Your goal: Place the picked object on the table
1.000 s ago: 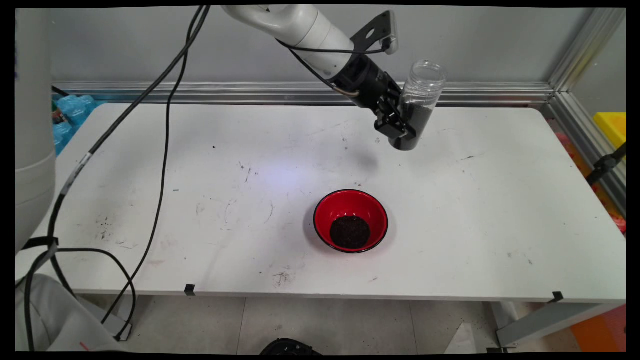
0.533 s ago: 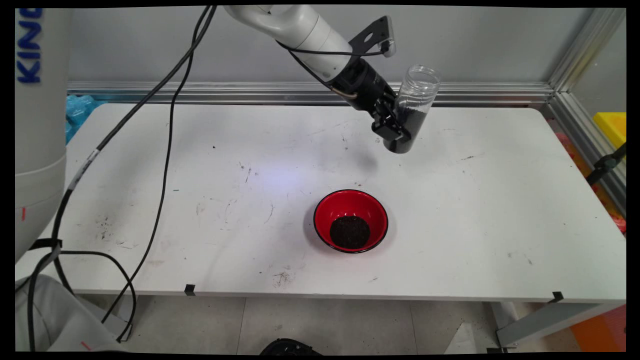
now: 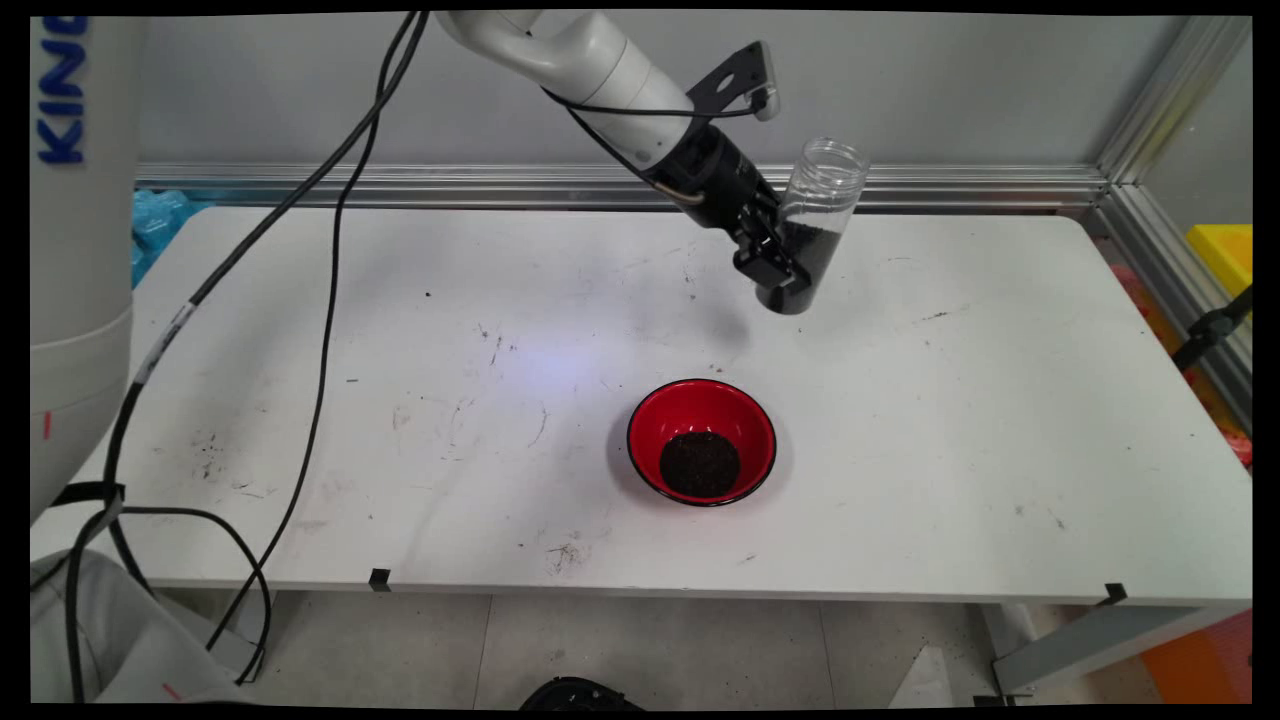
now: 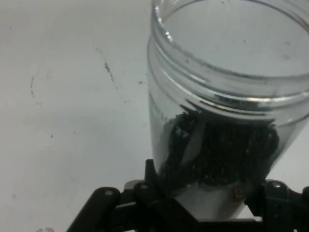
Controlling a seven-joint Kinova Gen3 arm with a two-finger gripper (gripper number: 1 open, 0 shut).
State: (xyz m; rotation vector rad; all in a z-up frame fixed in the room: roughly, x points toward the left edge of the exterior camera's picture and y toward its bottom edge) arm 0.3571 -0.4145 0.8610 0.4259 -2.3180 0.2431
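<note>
Above the bench [image 3: 1000, 420], hand [image 3: 778, 268] grips a tilted jar [image 3: 812, 222] of dark grains, at 1 o'clock from red bowl [image 3: 702, 440].

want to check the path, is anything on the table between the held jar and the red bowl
Nothing visible: the gripper holds the jar above bare table, and the red bowl sits nearer the camera.

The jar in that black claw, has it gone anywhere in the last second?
The gripper, shut on the clear jar of dark grains throughout, carried it slightly left and down. The red bowl with its dark pile stayed put.
</note>
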